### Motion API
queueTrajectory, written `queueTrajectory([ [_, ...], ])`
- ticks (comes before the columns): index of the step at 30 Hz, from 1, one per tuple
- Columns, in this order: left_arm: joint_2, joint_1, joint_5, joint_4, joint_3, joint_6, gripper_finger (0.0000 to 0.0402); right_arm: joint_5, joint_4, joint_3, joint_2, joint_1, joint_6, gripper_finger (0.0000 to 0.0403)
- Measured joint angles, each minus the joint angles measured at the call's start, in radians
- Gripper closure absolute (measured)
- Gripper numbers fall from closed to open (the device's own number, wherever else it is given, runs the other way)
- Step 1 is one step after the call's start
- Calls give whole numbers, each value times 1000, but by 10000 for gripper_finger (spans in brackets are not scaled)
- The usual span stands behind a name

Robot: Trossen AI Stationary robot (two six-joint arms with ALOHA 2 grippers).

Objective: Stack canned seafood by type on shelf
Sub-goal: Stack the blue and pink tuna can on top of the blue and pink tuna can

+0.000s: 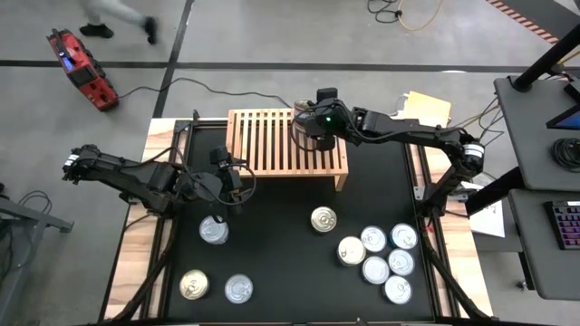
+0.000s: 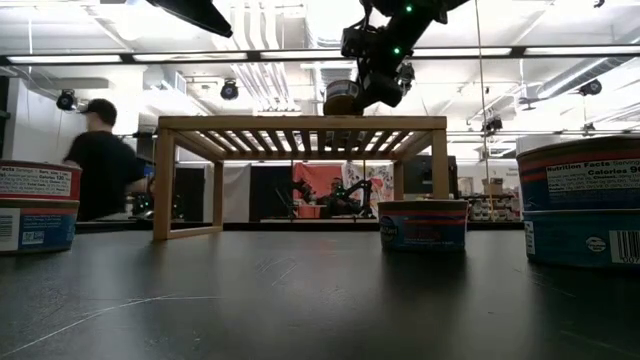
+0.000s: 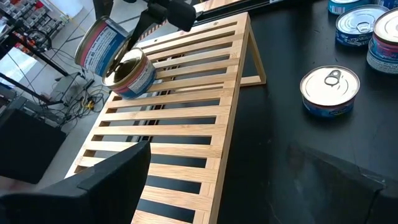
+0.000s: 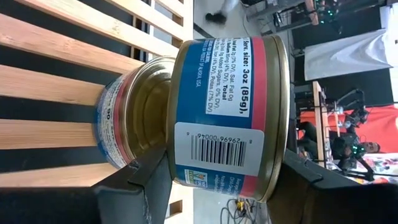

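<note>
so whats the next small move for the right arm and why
Probably tip the held can level and lower it squarely onto the can already on the shelf. The right gripper holds it tilted and a little above that one, not yet resting on it. The left gripper waits open beside the shelf.

Right arm stretched in from the right side, elbow bent, wrist reaching inward and turned down. Right gripper (image 1: 311, 123) raised, fingers (image 4: 149, 171) clamped on opposite sides of a can (image 4: 227, 118), held tilted. Left arm folded lower on the left side, forearm pointing inward toward the right gripper but well apart from it. Left gripper (image 1: 237, 186) waits with jaws spread wide, nothing between them.
</note>
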Motion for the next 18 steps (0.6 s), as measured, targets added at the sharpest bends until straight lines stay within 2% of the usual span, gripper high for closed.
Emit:
queueTrajectory([
  [6,0,0,0,0,0,0,47,0,-2,0,0,0,-12,210],
  [18,0,0,0,0,0,-2,47,-7,-13,-1,1,0,-17,183],
])
